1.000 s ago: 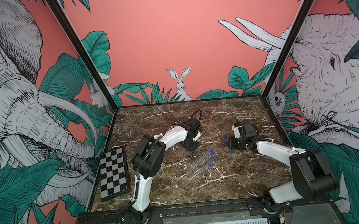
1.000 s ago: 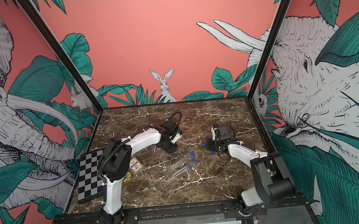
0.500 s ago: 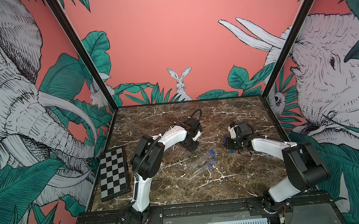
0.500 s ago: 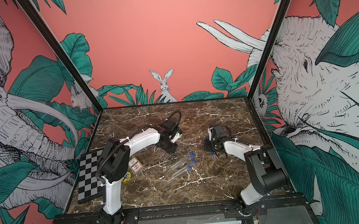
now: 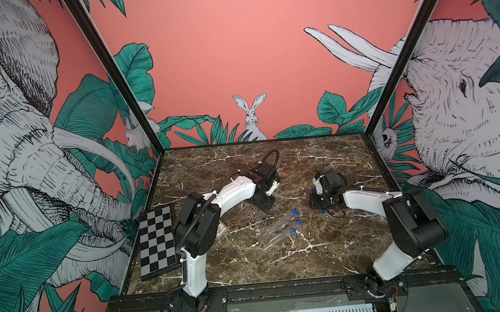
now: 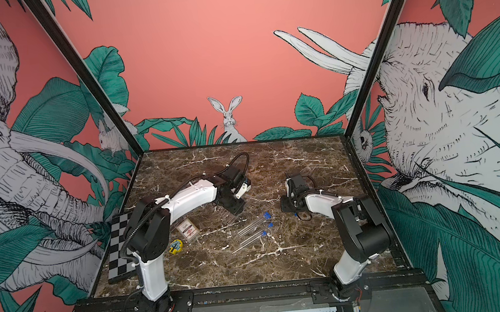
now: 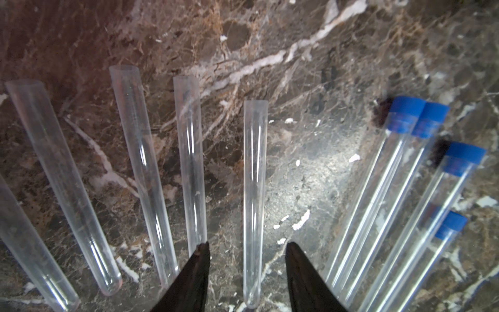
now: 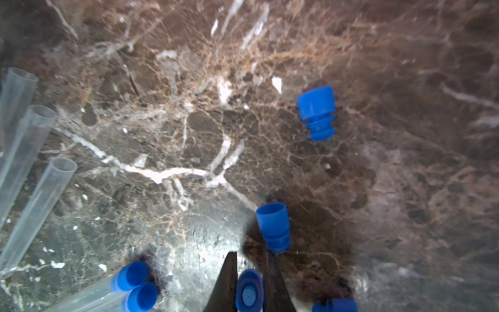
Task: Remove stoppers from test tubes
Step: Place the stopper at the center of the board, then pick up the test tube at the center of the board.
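In the left wrist view my left gripper (image 7: 246, 245) stands open over the marble. An unstoppered clear test tube (image 7: 254, 189) lies between its fingers, touching neither. Several more open tubes (image 7: 140, 162) lie fanned beside it. On the other side lie tubes that carry blue stoppers (image 7: 405, 113). Both top views show these stoppered tubes (image 5: 280, 225) mid-table. My right gripper (image 8: 249, 259) is shut on a blue stopper (image 8: 249, 293), low over the table. Loose stoppers (image 8: 317, 112) (image 8: 274, 227) lie close by it.
A checkerboard (image 5: 157, 243) lies along the left edge. A clear card case (image 6: 188, 228) and a small yellow object (image 6: 175, 245) sit by the left arm's elbow. Walls close the table on three sides.
My left gripper has opened and let go of the open tube, which now lies on the table. The right gripper stays shut on its stopper and has shifted slightly left and down.
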`<state>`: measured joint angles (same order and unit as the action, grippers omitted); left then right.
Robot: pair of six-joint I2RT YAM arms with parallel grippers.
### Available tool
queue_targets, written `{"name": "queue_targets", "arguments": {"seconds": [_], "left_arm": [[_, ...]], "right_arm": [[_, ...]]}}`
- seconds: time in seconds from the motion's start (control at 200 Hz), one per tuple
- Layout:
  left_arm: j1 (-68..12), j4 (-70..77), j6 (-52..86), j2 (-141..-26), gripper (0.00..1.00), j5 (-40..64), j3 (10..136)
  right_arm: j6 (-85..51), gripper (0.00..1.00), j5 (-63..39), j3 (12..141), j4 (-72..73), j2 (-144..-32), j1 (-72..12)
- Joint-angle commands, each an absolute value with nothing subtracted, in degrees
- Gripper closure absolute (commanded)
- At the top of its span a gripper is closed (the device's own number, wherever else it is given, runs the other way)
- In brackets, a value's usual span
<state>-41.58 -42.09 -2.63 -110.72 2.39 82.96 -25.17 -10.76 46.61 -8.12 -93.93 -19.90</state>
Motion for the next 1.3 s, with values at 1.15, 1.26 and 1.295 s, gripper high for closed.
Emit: {"name": "queue_targets", "arguments": {"seconds": [1.15,1.26,1.295], "left_arm": [[-49.3,-39.8,-4.1,-111.2,0.52,5.6,84.4],[-49.7,-38.9,-3.6,-111.7,0.52,5.6,84.2],[-49.7,-38.5,-3.4,-111.9,0.52,5.6,84.1]], "right_arm": [[-26.1,0.39,-11.7,41.5,-6.3,-79.2,-21.1],[-26.6,0.38,-12.4,41.4,-5.8,-80.1,-21.0],[-26.8,0.38,-12.6,41.4,-5.6,-80.3,-21.0]]}}
